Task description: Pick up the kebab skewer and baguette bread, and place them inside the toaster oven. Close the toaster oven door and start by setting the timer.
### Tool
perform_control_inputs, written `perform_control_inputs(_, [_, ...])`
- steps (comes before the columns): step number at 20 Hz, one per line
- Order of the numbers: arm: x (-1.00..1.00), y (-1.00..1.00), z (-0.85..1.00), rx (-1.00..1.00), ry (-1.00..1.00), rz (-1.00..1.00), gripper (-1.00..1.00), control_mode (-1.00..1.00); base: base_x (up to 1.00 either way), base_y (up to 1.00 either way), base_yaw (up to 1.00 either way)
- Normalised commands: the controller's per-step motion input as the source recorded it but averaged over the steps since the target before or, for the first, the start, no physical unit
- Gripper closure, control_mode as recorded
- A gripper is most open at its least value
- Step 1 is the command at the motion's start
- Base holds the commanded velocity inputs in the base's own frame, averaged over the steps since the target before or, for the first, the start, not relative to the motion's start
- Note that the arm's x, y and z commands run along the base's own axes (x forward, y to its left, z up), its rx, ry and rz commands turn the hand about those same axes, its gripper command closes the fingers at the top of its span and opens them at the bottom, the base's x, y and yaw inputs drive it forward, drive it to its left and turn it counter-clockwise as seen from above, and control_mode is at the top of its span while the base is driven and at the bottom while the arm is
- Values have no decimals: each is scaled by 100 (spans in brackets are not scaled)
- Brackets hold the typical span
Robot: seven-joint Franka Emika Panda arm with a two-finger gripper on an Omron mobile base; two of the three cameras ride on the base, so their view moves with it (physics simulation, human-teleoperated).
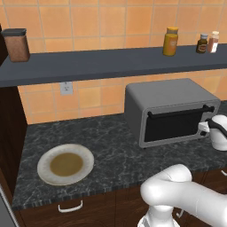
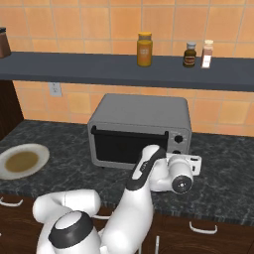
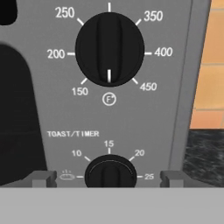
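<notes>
Timer step in hand. The toaster oven (image 2: 140,130) is sitting on the dark stone surface (image 2: 225,183), its toaster oven door (image 2: 130,146) shut; kebab skewer and baguette presumably inside. The gripper (image 3: 109,178) is facing the control panel, its fingertips (image 3: 43,178) standing wide, flanking the toast/timer knob (image 3: 109,171) below the temperature dial (image 3: 109,49). Next move: closing on the knob, then twisting it off its rest mark.
</notes>
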Motion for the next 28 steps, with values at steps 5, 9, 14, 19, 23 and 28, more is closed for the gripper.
perform_control_inputs(5, [0,0,0,0,0,0,-100,-100,0,0,0])
perform_control_inputs(9, [0,0,0,0,0,0,100,-100,0,0,0])
perform_control_inputs(14, [0,0,0,0,0,0,100,-100,0,0,0])
perform_control_inputs(19, [0,0,0,0,0,0,100,-100,0,0,0])
perform_control_inputs(23, [0,-1,0,7,-1,0,100,-100,0,0,0])
perform_control_inputs(28, [0,0,0,19,-8,0,100,-100,0,0,0])
